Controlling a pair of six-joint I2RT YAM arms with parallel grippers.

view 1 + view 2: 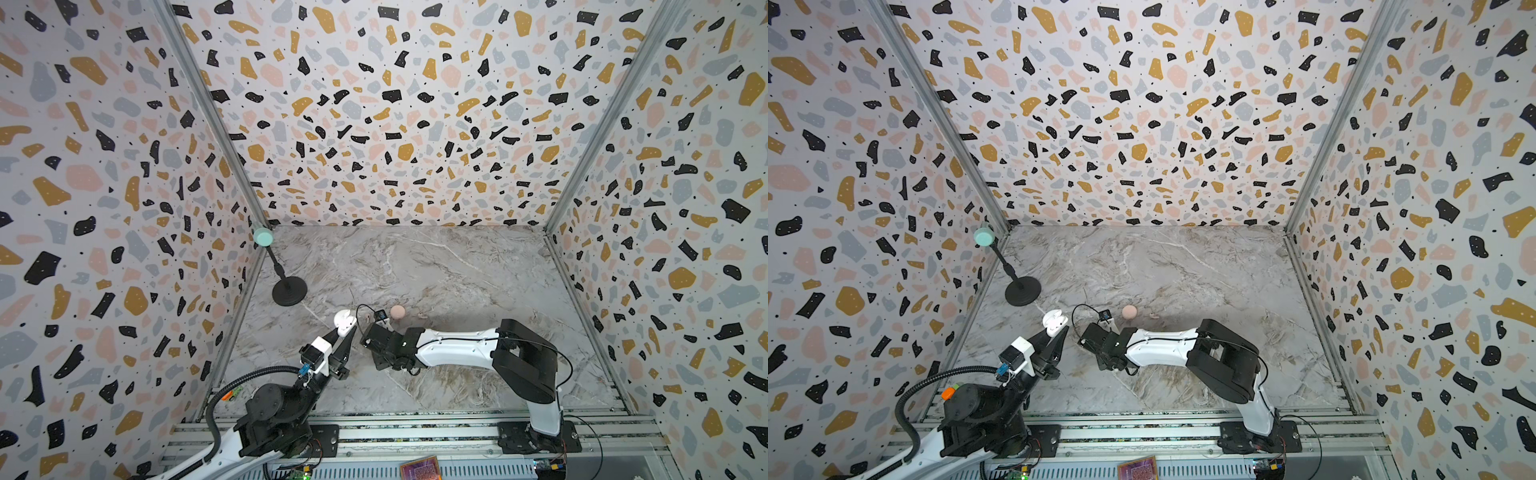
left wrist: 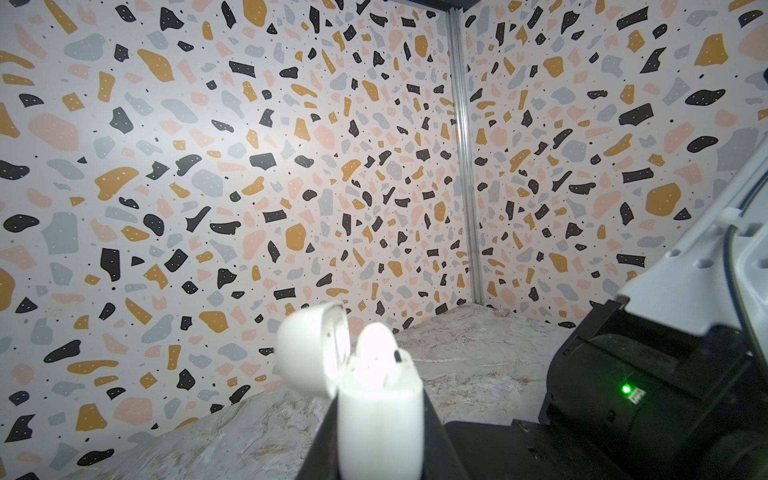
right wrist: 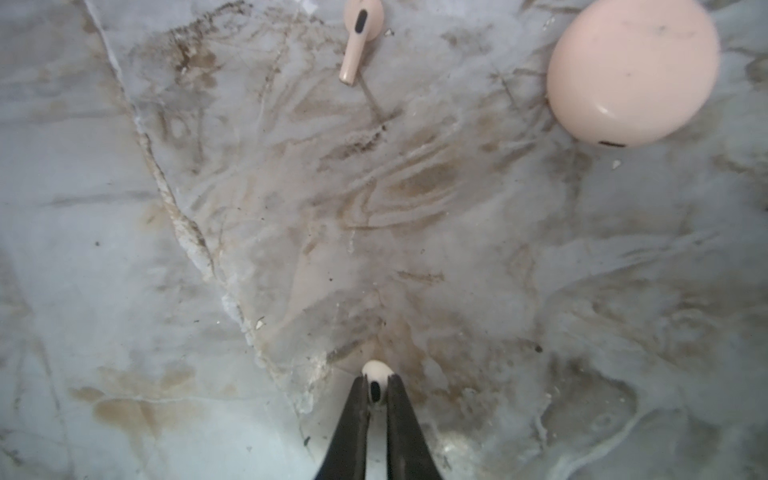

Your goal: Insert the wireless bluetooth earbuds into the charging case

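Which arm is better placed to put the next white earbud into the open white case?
Right. The right gripper is shut on a white earbud, near the white charging case. The left gripper is occupied holding that case, lid open, with one seated earbud inside.

Open case (image 1: 345,322) left of closed case (image 1: 397,311), loose earbud (image 3: 360,37) on table (image 1: 457,270) near closed case

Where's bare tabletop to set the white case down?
Widest bare patch: far half of the table, from the black stand base to the right wall, beyond the pink case. Crowded: mid-table, where left gripper, right gripper, pink case and loose pink earbud bunch.
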